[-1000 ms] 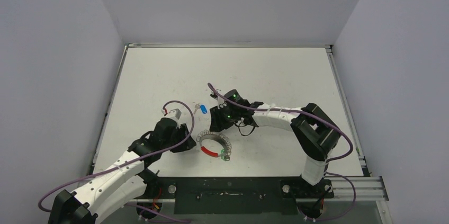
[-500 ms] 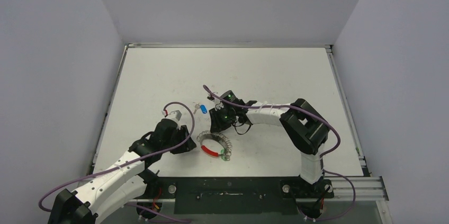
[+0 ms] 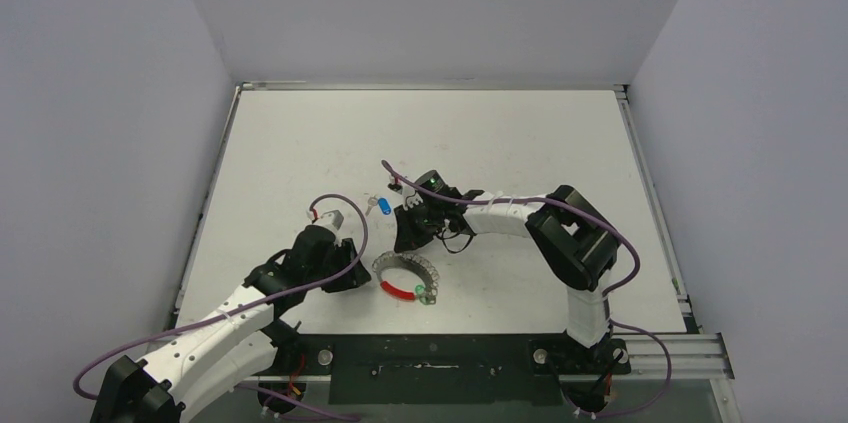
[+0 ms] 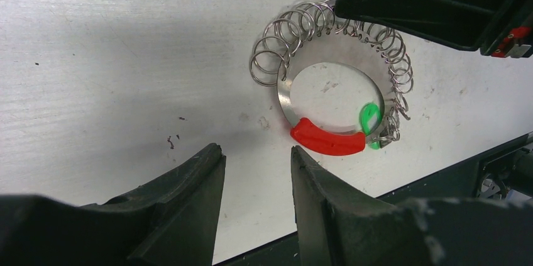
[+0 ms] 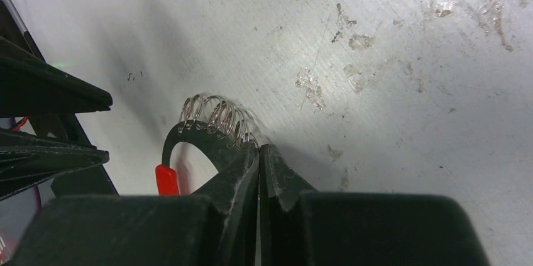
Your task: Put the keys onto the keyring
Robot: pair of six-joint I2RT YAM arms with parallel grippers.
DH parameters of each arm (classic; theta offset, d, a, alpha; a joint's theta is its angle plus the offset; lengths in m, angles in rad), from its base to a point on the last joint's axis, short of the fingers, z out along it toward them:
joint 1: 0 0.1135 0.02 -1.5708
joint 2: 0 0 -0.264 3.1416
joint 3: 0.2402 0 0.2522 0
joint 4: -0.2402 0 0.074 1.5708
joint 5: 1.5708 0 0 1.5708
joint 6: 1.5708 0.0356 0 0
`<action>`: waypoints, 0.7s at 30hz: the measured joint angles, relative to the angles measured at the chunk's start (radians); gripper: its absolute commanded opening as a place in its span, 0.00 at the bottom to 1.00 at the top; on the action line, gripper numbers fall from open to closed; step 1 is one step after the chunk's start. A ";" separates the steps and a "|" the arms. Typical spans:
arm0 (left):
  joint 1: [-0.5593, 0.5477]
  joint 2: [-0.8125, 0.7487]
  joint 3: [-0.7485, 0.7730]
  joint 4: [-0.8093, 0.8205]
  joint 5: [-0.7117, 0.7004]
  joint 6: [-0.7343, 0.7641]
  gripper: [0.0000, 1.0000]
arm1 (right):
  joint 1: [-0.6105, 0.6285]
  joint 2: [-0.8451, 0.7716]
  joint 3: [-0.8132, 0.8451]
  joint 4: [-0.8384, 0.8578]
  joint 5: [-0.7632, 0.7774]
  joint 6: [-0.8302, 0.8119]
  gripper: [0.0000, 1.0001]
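Underneath it all, a white scuffed worktop (image 3: 300,143). From the near left, the left arm (image 3: 220,323); from the right, bent back inward, the right arm (image 3: 515,216). On the left gripper (image 4: 254,159), jaws apart with nothing between, low over bare worktop just beside the keyring (image 4: 333,102). On the right gripper (image 5: 259,149), fingers pressed fully together, tips right at the ring's far coils; cannot tell whether any wire is pinched. Flat near the worktop's front edge, between both grippers, the keyring, its red sleeve (image 4: 327,142) toward the left gripper. Against the band by that sleeve's end, the green key (image 4: 369,118). Loose beyond the right gripper, apart from the ring, the blue key (image 3: 384,206).
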 measured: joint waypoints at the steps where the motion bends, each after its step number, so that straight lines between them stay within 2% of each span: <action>1: 0.000 0.000 0.000 0.000 0.000 0.000 0.41 | 0.000 0.000 0.000 0.000 -0.004 -0.002 0.00; 8: 0.000 -0.011 0.001 0.005 0.000 0.032 0.40 | 0.000 -0.050 -0.006 -0.037 -0.019 -0.046 0.00; 21: 0.001 -0.031 0.083 0.089 0.053 0.221 0.39 | 0.042 -0.388 -0.068 -0.171 -0.016 -0.251 0.00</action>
